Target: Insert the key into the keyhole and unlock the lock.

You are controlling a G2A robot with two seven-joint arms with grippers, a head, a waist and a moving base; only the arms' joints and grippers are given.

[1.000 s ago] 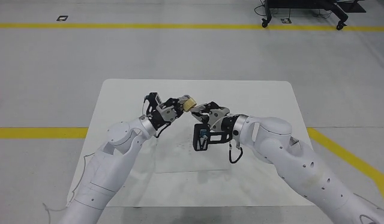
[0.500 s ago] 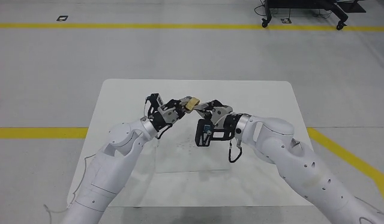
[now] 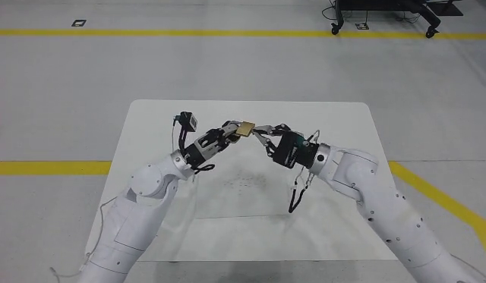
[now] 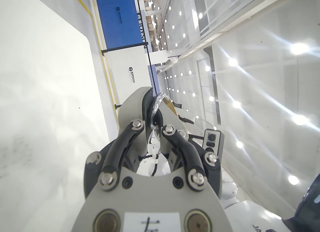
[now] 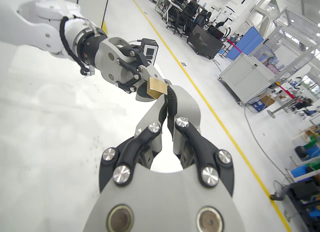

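Note:
A small brass padlock (image 3: 244, 128) hangs in the air over the middle of the white table (image 3: 152, 131). My left gripper (image 3: 232, 133) is shut on it; the left wrist view shows its silver shackle (image 4: 159, 98) and a brass edge (image 4: 171, 106) between the fingers. In the right wrist view the padlock (image 5: 156, 88) sits in the left gripper (image 5: 148, 83). My right gripper (image 5: 167, 92) is shut, and its tips press against the lock's free end. The key is hidden between the right gripper's pads. Seen from above, the right gripper (image 3: 262, 135) meets the lock head-on.
The tabletop under both arms is bare, with faint scuff marks (image 3: 247, 180). A black cable (image 3: 296, 192) loops down from the right wrist. Yellow floor lines (image 3: 228, 33) run past the table, and a dark cart (image 3: 387, 2) stands far off.
The right wrist has turned and moved its gripper up against the lock's end. The left gripper shifted the padlock slightly to the right and away from me.

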